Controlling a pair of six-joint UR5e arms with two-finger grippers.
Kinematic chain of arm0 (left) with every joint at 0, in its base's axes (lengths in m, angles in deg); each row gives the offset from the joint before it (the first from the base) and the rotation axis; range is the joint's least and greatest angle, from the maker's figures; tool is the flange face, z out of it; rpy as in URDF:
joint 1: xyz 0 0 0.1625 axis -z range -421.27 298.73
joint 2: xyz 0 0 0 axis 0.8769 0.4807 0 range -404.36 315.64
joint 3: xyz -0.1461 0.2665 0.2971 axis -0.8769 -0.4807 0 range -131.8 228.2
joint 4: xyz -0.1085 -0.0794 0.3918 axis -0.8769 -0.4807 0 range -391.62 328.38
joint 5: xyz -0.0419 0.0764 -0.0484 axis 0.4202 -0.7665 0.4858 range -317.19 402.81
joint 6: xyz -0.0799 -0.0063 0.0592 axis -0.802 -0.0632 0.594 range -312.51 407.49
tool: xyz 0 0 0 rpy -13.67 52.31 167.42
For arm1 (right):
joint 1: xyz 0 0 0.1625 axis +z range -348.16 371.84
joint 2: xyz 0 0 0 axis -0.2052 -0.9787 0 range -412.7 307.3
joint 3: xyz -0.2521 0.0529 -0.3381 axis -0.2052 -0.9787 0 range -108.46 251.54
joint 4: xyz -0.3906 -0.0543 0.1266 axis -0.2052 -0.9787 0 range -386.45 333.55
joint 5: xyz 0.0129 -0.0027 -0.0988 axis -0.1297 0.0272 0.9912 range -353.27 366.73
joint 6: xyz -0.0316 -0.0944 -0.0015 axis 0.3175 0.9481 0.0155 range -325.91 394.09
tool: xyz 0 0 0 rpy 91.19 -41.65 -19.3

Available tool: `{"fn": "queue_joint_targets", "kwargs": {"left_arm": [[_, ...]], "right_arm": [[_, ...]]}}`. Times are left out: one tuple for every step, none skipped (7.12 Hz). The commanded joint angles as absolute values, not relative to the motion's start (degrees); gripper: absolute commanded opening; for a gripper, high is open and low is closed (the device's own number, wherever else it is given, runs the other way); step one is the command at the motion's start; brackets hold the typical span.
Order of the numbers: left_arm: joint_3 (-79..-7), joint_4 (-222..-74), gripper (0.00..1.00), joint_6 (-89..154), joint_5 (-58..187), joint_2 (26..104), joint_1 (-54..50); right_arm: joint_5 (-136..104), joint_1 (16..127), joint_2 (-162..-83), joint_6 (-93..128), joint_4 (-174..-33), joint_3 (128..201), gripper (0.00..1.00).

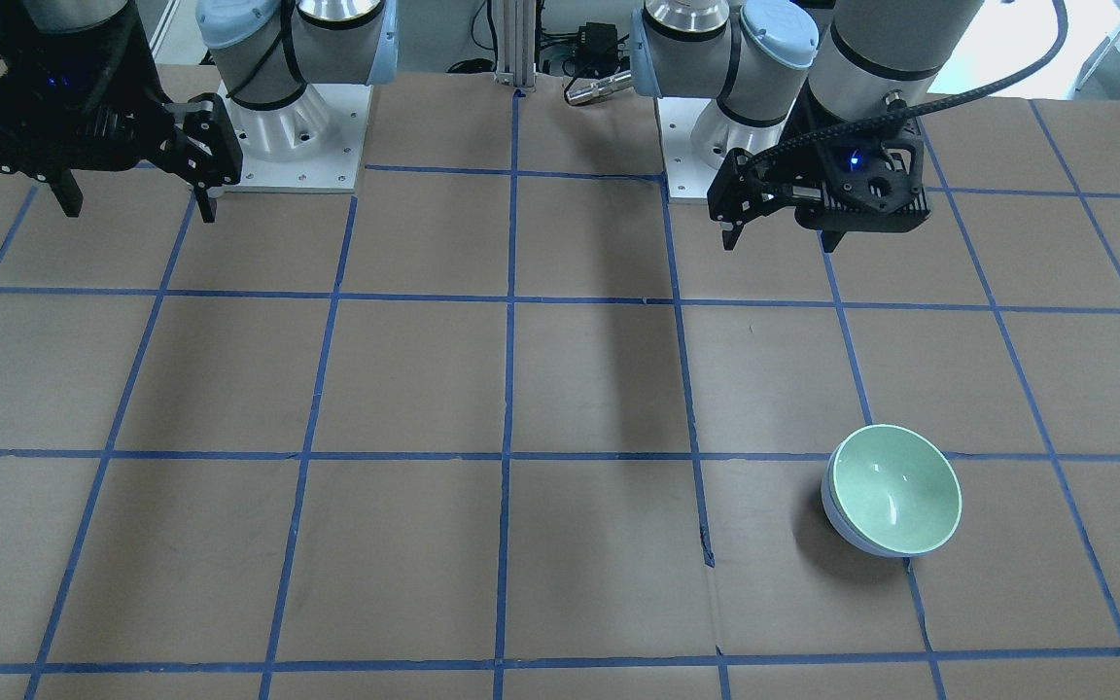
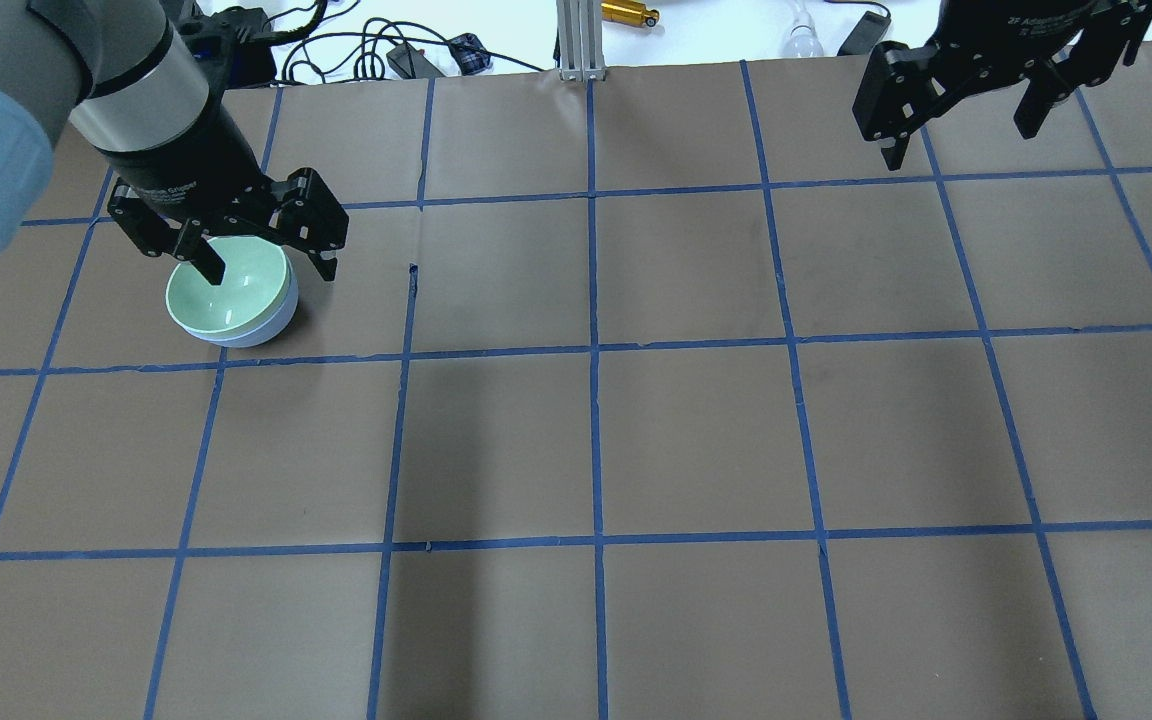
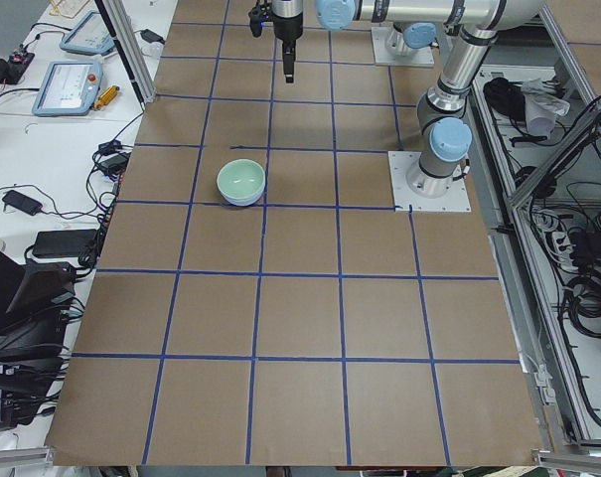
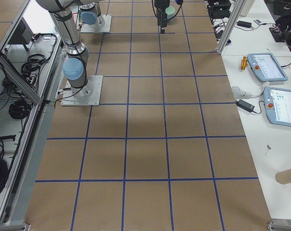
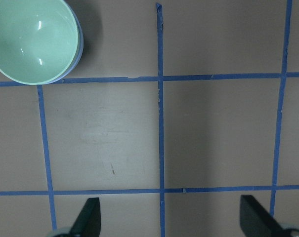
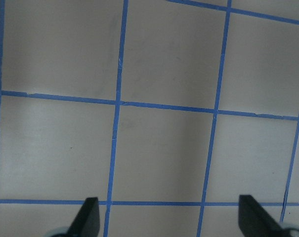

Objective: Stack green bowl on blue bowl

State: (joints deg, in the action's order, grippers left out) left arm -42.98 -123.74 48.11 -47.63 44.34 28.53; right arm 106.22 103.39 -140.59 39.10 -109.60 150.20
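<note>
Exterior front-facing view: the green bowl [image 1: 895,484] sits nested inside the blue bowl [image 1: 834,517]. Only a crescent of the blue wall shows around the green one's side. Both are round, smooth and glossy, with small white highlights on the mint inside. The green rim stands a little proud of the blue rim. Being round, the stack has no long axis; its mouth faces up and it sits level. It rests on the table [image 1: 404,379] on my left half, out toward the side far from my bases, on top of a line of tape [image 1: 509,379].

The table is covered in matte brown paper. Blue tape marks it into squares and is nicked in places, with one loose end near the stack.

My left gripper [image 1: 779,233] hangs raised over the table, apart from the bowls and on the base side of them. Its jaws are spread wide and hold nothing. In my left wrist view the two black fingertips [image 5: 90,219] frame bare paper, and the bowls lie off in the upper left corner.

My right gripper [image 2: 961,140] is well apart on the other half of the table, also raised, with its jaws wide apart and empty. In my right wrist view only paper and tape show between its fingertips [image 6: 90,219].
</note>
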Motion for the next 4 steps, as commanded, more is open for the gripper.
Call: {"fn": "queue_joint_targets", "kwargs": {"left_arm": [[-42.9, -123.7, 1.00, 48.0, -47.6, 44.3, 28.6], [-42.9, -123.7, 1.00, 48.0, -47.3, 44.3, 28.6], [-42.9, -123.7, 1.00, 48.0, -46.8, 44.3, 28.5], [-42.9, -123.7, 1.00, 48.0, -46.8, 44.3, 28.5]], "right_arm": [[106.2, 103.4, -140.6, 39.1, -109.6, 150.2, 1.00], [106.2, 103.4, -140.6, 39.1, -109.6, 150.2, 1.00], [106.2, 103.3, -140.6, 39.1, -109.6, 150.2, 1.00], [106.2, 103.3, -140.6, 39.1, -109.6, 150.2, 1.00]]}}
